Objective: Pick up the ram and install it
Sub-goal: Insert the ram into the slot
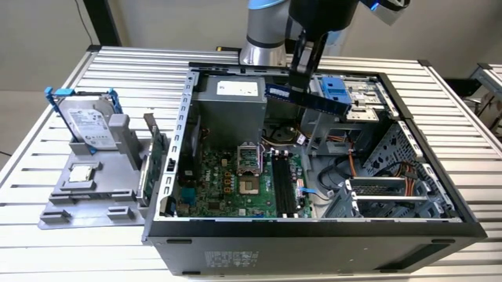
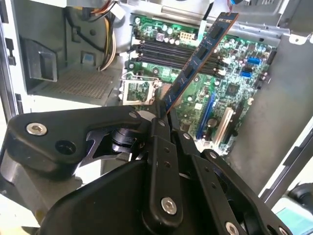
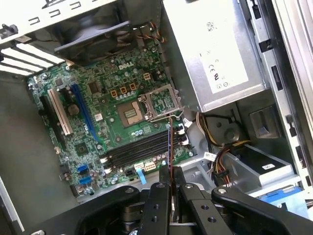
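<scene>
The claw (image 1: 300, 82) grips the ram (image 1: 314, 100) tight, holding it in the air over the open computer box (image 1: 314, 241)

The arm (image 1: 263, 35) is a round silver tube with a blue ring. The gripper (image 2: 160, 115) is black, with flat bars and shiny round screws (image 2: 168, 205).

ram (image 1: 307, 98): slim dark blue-green stick with black chips, pinched near its middle by the gripper (image 2: 164, 113). It's in the air above the motherboard (image 3: 98, 122), tilted, edge-on in the first wrist view. Not seated in the board's black slots (image 3: 137, 149).
</scene>
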`<control>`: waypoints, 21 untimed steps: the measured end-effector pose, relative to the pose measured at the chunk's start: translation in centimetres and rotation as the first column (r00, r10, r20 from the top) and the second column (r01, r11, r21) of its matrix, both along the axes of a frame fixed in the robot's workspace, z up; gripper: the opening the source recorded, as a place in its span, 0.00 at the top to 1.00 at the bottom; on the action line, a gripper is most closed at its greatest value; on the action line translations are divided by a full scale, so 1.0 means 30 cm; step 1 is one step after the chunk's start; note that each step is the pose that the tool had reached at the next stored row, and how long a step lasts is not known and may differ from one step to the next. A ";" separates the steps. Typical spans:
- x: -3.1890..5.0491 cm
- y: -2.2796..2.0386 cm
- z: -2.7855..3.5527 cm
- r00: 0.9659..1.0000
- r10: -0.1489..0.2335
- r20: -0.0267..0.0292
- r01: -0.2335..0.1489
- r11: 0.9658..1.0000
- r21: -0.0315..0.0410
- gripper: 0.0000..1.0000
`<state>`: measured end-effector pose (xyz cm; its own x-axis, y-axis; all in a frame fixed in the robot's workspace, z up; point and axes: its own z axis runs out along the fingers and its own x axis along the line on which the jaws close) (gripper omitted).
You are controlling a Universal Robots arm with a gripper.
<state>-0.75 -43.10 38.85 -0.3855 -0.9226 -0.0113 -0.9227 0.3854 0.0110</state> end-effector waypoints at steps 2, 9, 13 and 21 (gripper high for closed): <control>0.000 0.000 0.000 1.000 -0.022 0.000 0.022 1.000 0.000 1.00; 0.000 0.000 0.000 0.995 -0.104 0.000 0.104 0.995 0.000 1.00; 0.000 0.000 0.000 0.989 -0.149 0.000 0.149 0.989 0.000 1.00; 0.000 0.000 0.000 0.974 -0.224 0.000 0.224 0.974 0.000 1.00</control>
<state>-0.75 -43.10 38.85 -0.5828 -0.8126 -0.0113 -0.8126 0.5827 0.0110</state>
